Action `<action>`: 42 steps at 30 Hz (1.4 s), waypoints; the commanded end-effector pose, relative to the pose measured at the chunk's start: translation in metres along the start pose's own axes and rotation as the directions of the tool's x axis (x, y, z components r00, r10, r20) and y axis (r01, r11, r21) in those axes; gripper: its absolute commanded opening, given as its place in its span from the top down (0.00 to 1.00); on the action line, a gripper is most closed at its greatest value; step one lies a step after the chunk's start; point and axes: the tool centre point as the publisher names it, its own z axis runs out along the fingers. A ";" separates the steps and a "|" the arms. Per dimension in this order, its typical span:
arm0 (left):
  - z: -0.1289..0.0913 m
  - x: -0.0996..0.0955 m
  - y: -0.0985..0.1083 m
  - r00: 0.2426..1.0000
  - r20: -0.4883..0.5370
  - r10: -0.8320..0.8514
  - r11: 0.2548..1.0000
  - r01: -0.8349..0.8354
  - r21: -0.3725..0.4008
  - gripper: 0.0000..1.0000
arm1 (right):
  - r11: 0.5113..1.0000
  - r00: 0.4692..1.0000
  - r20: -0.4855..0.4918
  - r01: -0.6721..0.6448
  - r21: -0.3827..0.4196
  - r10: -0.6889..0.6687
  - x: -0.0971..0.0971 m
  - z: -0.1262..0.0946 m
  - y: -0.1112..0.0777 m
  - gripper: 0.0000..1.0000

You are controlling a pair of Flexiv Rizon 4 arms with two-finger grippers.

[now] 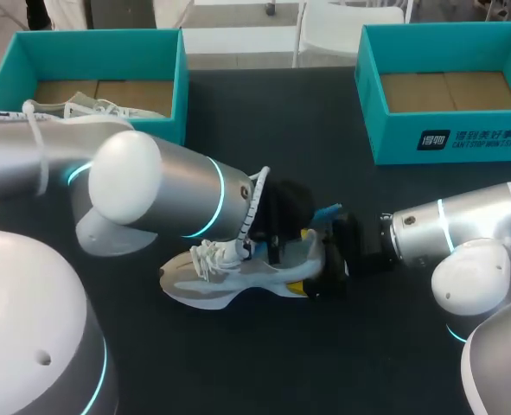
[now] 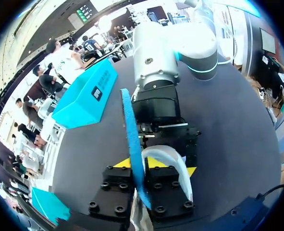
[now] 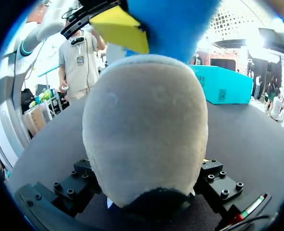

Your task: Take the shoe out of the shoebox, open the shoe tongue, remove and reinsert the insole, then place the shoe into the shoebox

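A white and grey shoe (image 1: 238, 278) stands on its sole in the middle of the black table, laces toward my left arm. My right gripper (image 1: 331, 264) is shut across its heel (image 3: 146, 130), which fills the right wrist view. Above the shoe's opening, my left gripper (image 1: 277, 229) is shut on the blue insole (image 2: 132, 139). The insole stands edge-on between the black fingers (image 2: 117, 185), and its free end (image 1: 328, 212) sticks out toward the right arm. A yellow fingertip (image 3: 118, 30) of the left gripper and the insole (image 3: 175, 24) show just above the heel.
A teal shoebox (image 1: 182, 86) at the back left holds another pale shoe (image 1: 73, 109). A second teal shoebox (image 1: 463, 143) stands at the back right with only its brown floor showing. Bare black table lies in front of the shoe.
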 end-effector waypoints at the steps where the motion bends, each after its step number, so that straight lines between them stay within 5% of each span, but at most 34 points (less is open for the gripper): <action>1: -0.015 -0.004 0.000 1.000 -0.022 0.002 1.000 -0.002 0.018 1.00 | 1.000 1.000 0.001 -0.001 0.004 0.001 -0.001 0.005 -0.002 1.00; 15: -0.050 -0.009 -0.042 0.992 -0.127 -0.022 0.989 0.040 0.141 1.00 | 1.000 1.000 0.001 -0.001 0.004 0.001 -0.001 0.005 -0.002 1.00; 30: -0.096 -0.024 -0.093 0.935 -0.338 -0.107 0.974 0.166 0.154 1.00 | 1.000 1.000 0.001 -0.001 0.004 0.001 -0.001 0.005 -0.002 1.00; 42: -0.159 -0.046 -0.117 0.872 -0.482 -0.085 0.885 0.289 0.366 1.00 | 1.000 1.000 0.001 -0.001 0.004 0.001 -0.001 0.005 -0.002 1.00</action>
